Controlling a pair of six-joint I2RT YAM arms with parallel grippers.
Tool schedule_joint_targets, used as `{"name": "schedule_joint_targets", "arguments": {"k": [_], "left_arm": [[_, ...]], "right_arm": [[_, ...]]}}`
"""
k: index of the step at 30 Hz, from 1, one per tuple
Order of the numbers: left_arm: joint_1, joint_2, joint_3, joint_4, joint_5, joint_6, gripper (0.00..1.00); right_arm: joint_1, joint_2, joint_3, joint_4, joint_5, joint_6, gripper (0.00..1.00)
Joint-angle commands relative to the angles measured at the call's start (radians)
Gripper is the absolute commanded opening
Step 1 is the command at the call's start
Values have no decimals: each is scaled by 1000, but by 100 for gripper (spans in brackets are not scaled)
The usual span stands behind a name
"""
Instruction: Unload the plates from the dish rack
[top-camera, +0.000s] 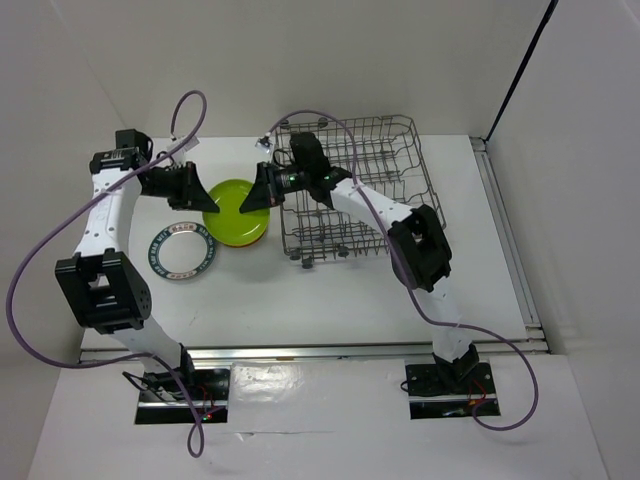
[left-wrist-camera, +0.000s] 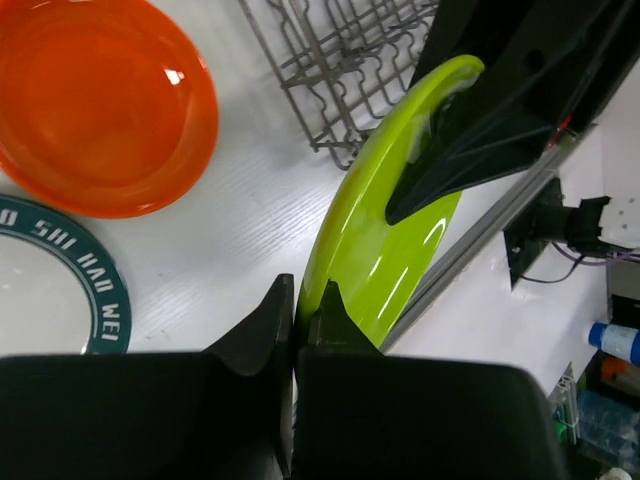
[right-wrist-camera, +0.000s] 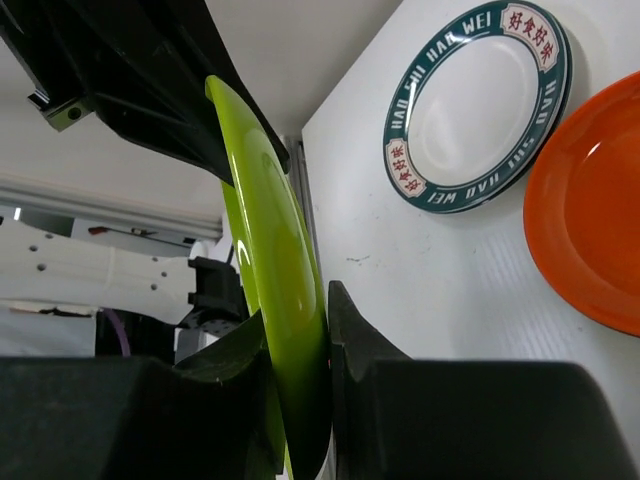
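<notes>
Mid-handoff, center of the top view: left gripper (left-wrist-camera: 305, 292) and right gripper (right-wrist-camera: 300, 305) both pinch the green plate (top-camera: 236, 226), so right probably lets go next.

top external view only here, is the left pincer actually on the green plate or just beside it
Observer: Left wrist view shows the left pincer shut on the lime green plate at its rim.
Operator: and the right one
Observer: The right pincer clamps the opposite rim; both hold it.
Operator: anything under it
Observer: An orange plate lies flat beside the lettered plate.
</notes>
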Motion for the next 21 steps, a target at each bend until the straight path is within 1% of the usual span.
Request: {"name": "schedule_joint_targets", "arguments": {"k": [1,4,5,6,7,8,9,10,11,13,14,15,17,18,20,21], "left_arm": [[7,30,57,-24,-15,0,0],[16,53,84,-56,-4,9,0],[16,54,95,-56,-4,9,0],[26,66,104,-56,10,9,0],[40,66,104,-56,10,0,0],[40,79,118,-56,10,0,0],[54,80,136,-56,10,0,0],[68,107,147,-56,-8,0,0],[77,119,158,-56,-18,-11,0],[103,158,190,-56,-45,-31,0],[114,171,199,-56,-56,-42,0],[114,185,199,-41,-56,-52,0],[128,210,199,9,-56,-83,0],[128,248,215,22,-56,-83,0],[119,302,248,31,-65,-115,0],[119,366,271,16,-65,-115,0]], "right_arm": [[18,-32,20,33,27,-12,0],[18,-21,48,9,27,-22,0],[18,-21,48,-13,42,-22,14],[18,-21,57,-13,42,-32,21],[18,-21,57,-25,42,-45,30],[18,-21,57,-46,56,-54,44],[18,-30,57,-63,79,-75,62],[8,-44,72,-83,96,-89,67],[8,-44,82,-143,153,-104,71],[-3,-84,118,-213,224,-170,78],[-14,-99,118,-247,311,-190,79],[-25,-117,118,-295,359,-206,79],[-35,-186,79,-295,418,-238,79],[-44,-220,68,-281,450,-247,79],[-54,-243,83,-310,487,-260,80],[-54,-254,83,-338,523,-269,80]]}}
